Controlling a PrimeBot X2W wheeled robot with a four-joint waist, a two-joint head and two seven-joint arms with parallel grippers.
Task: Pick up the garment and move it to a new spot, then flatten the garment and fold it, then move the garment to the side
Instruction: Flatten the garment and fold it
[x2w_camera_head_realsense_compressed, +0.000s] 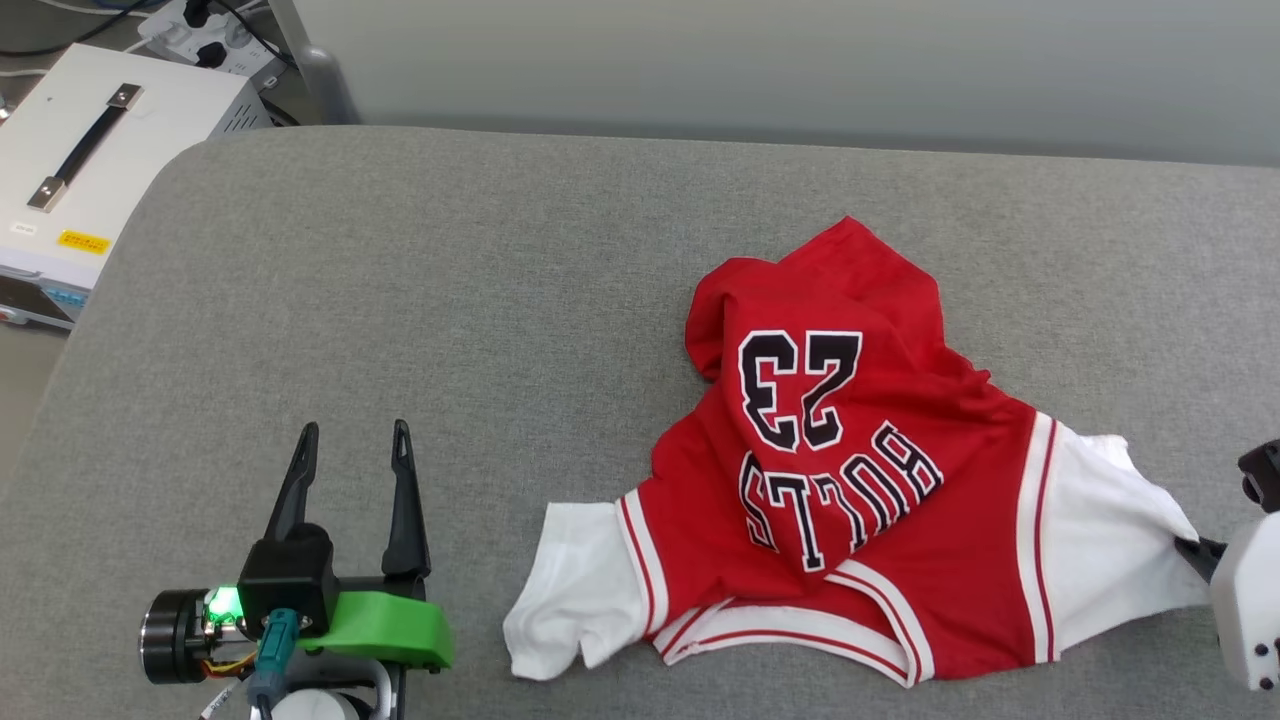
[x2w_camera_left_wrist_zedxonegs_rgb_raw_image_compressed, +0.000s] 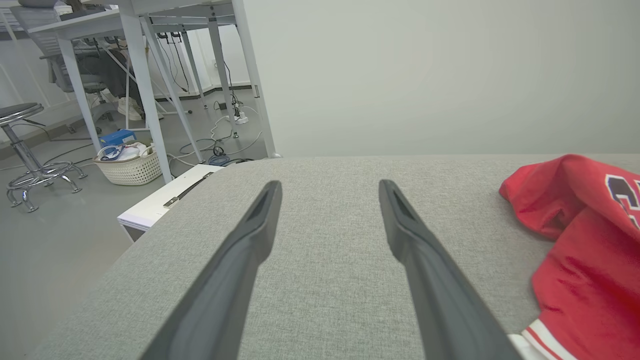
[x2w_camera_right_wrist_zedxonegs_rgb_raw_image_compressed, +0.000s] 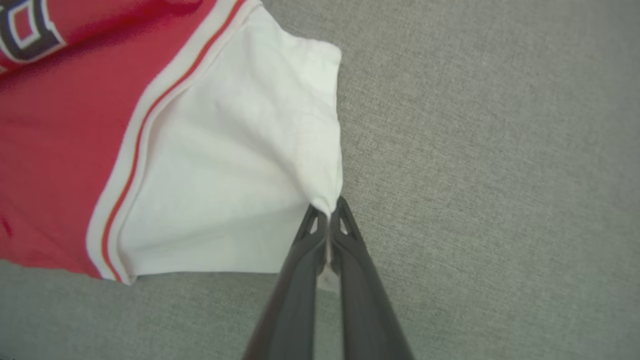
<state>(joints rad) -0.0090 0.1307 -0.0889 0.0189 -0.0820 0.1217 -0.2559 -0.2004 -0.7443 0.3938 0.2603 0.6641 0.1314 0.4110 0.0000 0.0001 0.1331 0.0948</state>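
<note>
Your right gripper (x2w_camera_right_wrist_zedxonegs_rgb_raw_image_compressed: 329, 207) is clenched on the garment (x2w_camera_head_realsense_compressed: 860, 480); in the right wrist view its two dark fingers are pinched together, with the outer corner of the white sleeve (x2w_camera_right_wrist_zedxonegs_rgb_raw_image_compressed: 240, 165) nipped between their tips; the cloth puckers up into that pinch. In the head view that sleeve is drawn to a point toward the right edge, where the gripper's dark tip meets it beside the pale wrist housing. The garment lies crumpled on the grey padded surface (x2w_camera_head_realsense_compressed: 400, 280), right of centre, printed side up; the black "23" and the lettering read upside down to you; the red body is bunched into a hump toward the far side; the other white sleeve (x2w_camera_head_realsense_compressed: 570, 590) lies flat at the near left of the heap. Your left gripper (x2w_camera_head_realsense_compressed: 355, 430) is released, fingers spread wide and holding nothing, over bare grey cloth well left of the garment; its wrist view shows the red cloth off to the right, apart from both fingers. Beyond the surface's far left corner sits a white case (x2w_camera_head_realsense_compressed: 90, 150) with a black handle.
</note>
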